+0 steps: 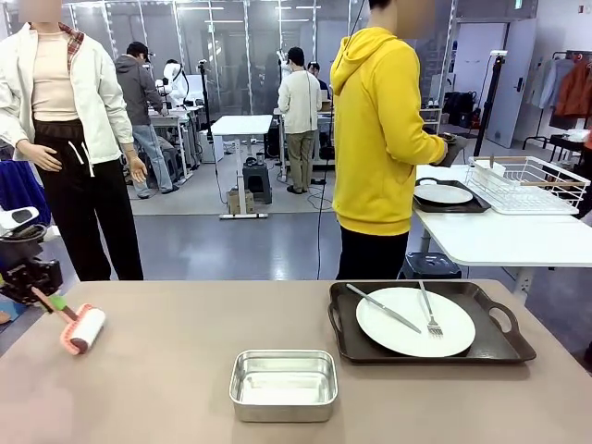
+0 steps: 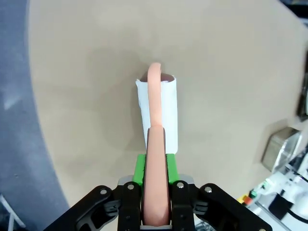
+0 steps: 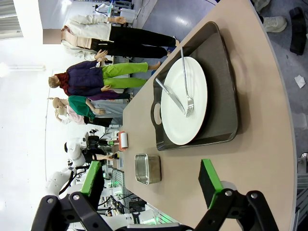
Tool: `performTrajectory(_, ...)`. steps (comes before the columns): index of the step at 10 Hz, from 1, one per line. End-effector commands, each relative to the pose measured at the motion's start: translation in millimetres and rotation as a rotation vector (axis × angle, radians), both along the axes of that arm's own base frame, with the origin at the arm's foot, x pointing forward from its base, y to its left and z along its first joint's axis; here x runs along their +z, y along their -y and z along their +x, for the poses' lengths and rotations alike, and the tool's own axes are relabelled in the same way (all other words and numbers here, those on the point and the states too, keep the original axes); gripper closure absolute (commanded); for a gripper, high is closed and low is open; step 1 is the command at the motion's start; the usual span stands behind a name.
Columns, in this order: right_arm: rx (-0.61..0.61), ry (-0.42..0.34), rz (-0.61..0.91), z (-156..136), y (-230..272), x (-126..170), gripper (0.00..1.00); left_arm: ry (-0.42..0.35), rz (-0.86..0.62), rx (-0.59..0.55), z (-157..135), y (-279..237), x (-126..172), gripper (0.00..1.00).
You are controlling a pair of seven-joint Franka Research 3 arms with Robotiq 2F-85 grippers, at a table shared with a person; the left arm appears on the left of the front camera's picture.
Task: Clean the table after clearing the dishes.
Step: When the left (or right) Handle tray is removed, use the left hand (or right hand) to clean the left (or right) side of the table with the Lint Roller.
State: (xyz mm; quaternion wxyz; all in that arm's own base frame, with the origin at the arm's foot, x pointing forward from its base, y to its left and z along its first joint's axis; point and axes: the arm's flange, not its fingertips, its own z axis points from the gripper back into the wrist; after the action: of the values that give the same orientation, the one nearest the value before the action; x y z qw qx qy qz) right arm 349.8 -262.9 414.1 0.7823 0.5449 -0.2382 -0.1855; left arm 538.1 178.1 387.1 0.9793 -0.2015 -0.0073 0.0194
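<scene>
My left gripper hangs over the left edge of the taupe-brown table and is shut on the pink handle of a lint roller, whose white roll rests on the tabletop. One of the dishes, a white plate carrying a knife and fork, lies on a dark tray at the table's right. Another plate on a tray sits on the white side table, by a person in a yellow hoodie. My right gripper hovers open above the table's right end, holding nothing.
A small shiny steel pan stands near the front middle of the table. A wire rack sits on the white table at the right. The person stands at the far side, turned toward that white table.
</scene>
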Motion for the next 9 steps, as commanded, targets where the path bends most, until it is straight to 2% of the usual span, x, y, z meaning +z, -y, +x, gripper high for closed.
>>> performTrajectory(1,0.001,0.009,0.002,-1.0,-1.2,2.4,0.00,-0.010,0.123,-0.006,-19.6,-8.1,-6.0,0.80)
performTrajectory(2,0.001,0.009,0.002,-1.0,-1.2,2.4,0.00,0.018,0.150,-0.021,-31.1,-3.9,15.4,0.80)
performTrajectory(5,0.001,0.009,0.002,-1.0,-1.2,2.4,0.00,0.177,0.231,-0.049,-83.0,22.4,95.8,0.80)
performTrajectory(6,0.001,0.009,0.002,-1.0,-1.2,2.4,0.00,0.238,0.217,-0.043,-98.4,29.6,110.9,0.80)
performTrajectory(7,0.001,0.009,0.002,-1.0,-1.2,2.4,0.00,0.110,0.186,-0.068,-52.2,5.6,76.4,0.80)
performTrajectory(9,0.001,0.009,0.002,-1.0,-1.2,2.4,0.00,0.110,0.186,-0.068,-52.2,5.6,76.4,0.80)
